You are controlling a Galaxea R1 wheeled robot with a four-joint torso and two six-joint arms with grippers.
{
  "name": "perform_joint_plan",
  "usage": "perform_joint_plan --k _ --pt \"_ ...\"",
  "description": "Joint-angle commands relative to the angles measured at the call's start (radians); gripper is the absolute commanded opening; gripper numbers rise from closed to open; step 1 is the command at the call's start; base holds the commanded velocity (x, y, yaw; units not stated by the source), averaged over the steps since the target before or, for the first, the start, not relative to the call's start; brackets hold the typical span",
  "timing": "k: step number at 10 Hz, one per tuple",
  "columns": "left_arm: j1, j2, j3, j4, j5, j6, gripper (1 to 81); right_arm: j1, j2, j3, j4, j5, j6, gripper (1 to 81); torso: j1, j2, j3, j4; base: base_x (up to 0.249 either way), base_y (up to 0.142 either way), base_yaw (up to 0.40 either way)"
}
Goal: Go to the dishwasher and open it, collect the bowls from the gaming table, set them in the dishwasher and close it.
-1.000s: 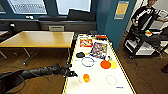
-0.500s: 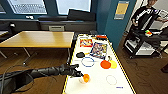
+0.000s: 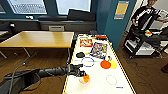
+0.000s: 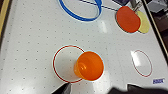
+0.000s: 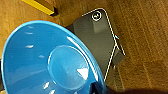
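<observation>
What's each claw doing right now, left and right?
Left claw: over the small orange plastic bowl; open or shut cannot be told.
Right claw: holding a round blue plastic bowl.

The left arm reaches in low from the left, stretched nearly level, forearm dark and jointed; its left pincer point(image 3: 82, 73) sits at the far end — whether its fingers are parted cannot be told.

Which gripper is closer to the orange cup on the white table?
The left. The left gripper hangs just over the orange cup on the white table. The right gripper is away from the table, over the wooden floor, with a blue bowl close to its camera.
</observation>
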Motion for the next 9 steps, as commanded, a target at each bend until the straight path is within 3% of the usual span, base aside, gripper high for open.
perform_joint_plan --k 1,5,9 --pt "-0.148 -0.037 -0.03 0.09 0.044 -0.03 81.1 0.021 -0.044 0.009 -0.017 -0.059 0.003 1.0 0.0 0.0 0.0 0.0 0.0 0.0 0.0" --pt "-0.141 0.055 -0.14 0.098 0.041 -0.029 81.1 0.03 -0.044 0.007 -0.015 -0.079 0.003 1.0 0.0 0.0 0.0 0.0 0.0 0.0 0.0" --pt "-0.133 0.144 -0.171 0.101 0.041 -0.023 81.1 0.038 -0.038 0.004 -0.014 -0.081 0.003 1.0 0.0 0.0 0.0 0.0 0.0 0.0 0.0"
